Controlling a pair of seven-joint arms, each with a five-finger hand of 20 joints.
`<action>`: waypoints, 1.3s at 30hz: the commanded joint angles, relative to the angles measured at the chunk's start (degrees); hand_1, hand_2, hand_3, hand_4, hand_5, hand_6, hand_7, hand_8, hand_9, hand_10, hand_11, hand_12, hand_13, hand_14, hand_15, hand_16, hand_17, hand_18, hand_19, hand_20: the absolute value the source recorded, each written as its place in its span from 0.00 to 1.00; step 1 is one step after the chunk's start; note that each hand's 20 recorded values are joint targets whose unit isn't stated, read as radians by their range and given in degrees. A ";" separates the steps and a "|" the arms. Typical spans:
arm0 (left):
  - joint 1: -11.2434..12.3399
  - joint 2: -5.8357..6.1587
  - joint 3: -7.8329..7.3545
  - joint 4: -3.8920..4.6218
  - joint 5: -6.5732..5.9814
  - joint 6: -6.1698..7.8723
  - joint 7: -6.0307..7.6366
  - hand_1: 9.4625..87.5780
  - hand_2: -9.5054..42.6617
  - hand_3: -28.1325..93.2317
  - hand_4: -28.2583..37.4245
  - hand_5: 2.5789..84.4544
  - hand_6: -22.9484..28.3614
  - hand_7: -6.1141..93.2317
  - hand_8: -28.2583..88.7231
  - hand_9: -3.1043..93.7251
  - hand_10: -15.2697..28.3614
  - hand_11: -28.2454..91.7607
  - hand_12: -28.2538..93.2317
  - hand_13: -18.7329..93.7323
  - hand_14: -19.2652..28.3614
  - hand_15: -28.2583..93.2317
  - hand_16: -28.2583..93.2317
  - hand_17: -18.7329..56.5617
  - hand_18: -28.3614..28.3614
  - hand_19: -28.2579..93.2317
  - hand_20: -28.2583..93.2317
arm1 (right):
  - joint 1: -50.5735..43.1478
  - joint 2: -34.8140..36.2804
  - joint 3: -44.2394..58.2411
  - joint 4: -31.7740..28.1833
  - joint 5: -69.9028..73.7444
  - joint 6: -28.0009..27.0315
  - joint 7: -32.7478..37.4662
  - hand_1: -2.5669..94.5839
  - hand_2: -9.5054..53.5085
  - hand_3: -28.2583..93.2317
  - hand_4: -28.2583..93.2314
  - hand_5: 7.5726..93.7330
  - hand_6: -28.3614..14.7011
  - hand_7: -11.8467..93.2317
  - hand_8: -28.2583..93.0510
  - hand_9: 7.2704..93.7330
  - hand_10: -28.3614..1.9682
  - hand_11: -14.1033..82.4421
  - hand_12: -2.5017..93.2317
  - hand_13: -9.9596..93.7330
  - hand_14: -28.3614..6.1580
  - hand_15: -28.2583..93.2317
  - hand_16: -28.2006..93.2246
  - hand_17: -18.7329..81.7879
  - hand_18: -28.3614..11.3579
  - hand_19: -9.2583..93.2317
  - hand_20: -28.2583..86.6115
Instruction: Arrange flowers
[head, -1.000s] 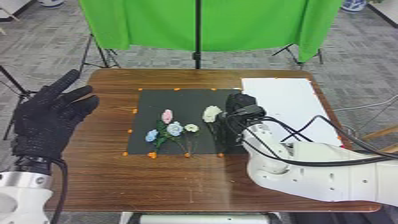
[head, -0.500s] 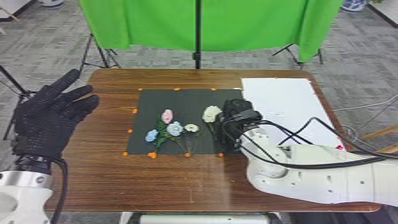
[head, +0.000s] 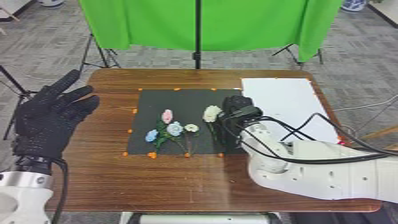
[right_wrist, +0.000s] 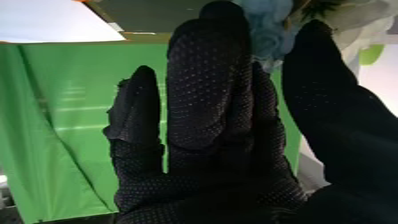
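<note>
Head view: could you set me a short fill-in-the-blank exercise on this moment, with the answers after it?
1. On the dark mat, the flower farthest left is ____.
2. The hand nearest the white sheet is the robot's ____ one.
3. The curtain beyond the table is ____.
Missing words: blue; right; green.

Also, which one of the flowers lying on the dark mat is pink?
The pink flower, just beyond the two light blue flowers; the others on the mat are blue or cream.
</note>
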 joint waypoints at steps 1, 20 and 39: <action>0.87 -0.61 -0.05 0.02 0.28 0.49 -0.10 0.17 0.32 0.88 0.06 0.41 0.62 0.21 0.16 0.38 0.83 0.50 0.33 0.40 1.00 0.74 0.13 0.18 0.95 0.74 0.45 | 0.45 1.13 0.68 -1.60 -0.62 -1.12 -1.18 0.43 0.00 0.86 0.00 0.68 0.69 0.29 0.12 0.81 0.61 0.43 0.20 0.85 0.72 0.74 0.37 0.61 0.29 1.00 0.42; 0.42 -0.53 0.44 0.22 0.02 1.00 -0.70 0.17 0.33 0.88 0.05 0.41 0.62 0.21 0.16 0.39 0.83 0.50 0.33 0.40 1.00 0.75 0.13 0.18 0.95 0.74 0.45 | 2.12 1.89 -1.29 -3.75 -1.67 1.18 0.03 0.40 0.00 0.86 0.00 0.71 0.68 0.30 0.12 0.82 0.60 0.43 0.20 0.86 0.71 0.74 0.37 0.60 0.27 1.00 0.42; 2.16 -0.41 0.61 0.11 0.41 0.99 0.04 0.17 0.33 0.88 0.05 0.41 0.62 0.21 0.16 0.38 0.83 0.50 0.33 0.40 1.00 0.75 0.13 0.18 0.95 0.74 0.45 | -11.99 9.63 17.28 -12.60 -0.04 6.45 1.22 0.38 0.00 0.87 0.00 0.74 0.67 0.29 0.12 0.84 0.58 0.41 0.19 0.87 0.69 0.72 0.37 0.61 0.24 1.00 0.43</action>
